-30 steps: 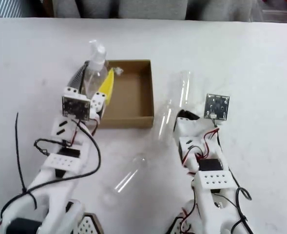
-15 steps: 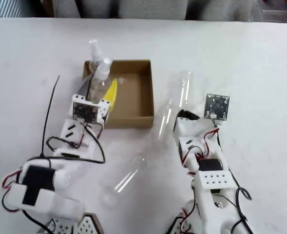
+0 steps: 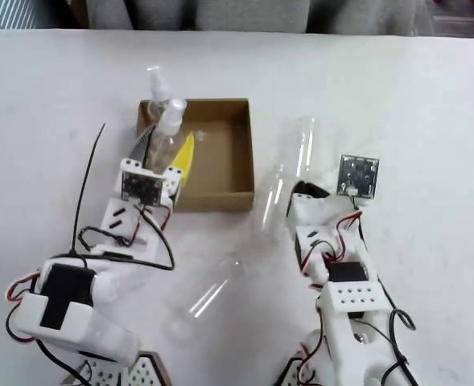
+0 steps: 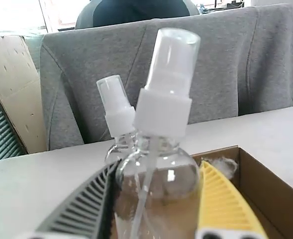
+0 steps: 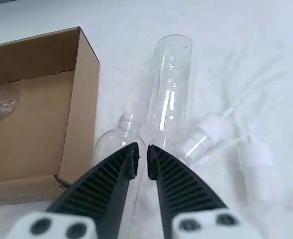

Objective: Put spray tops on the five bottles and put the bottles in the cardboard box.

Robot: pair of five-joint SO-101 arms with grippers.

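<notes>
Five clear bottles are showing in the high view. Two are wearing spray tops and three are lying bare on the white table.

The left gripper is clamping its dark finger and yellow finger on the sides of one capped bottle. It is holding that bottle over the left part of the single cardboard box. The bottle's white spray top is pointing away from the arm.

The second capped bottle is standing just behind the held one, at the box's far left corner. Whether it is sitting inside the wall or just outside is hard to tell.

Of the bare bottles, one long bottle is lying to the right of the box. An open-necked bottle is lying beside the box's near right corner. A third bare bottle is lying nearer the arm bases, between the two arms.

The right gripper is hanging just above the open-necked bottle. Its fingers are standing almost together, with a narrow slit between them, and are gripping nothing.

Two loose spray tops, one and another, are lying beside the long bottle, as far as I can make out
</notes>
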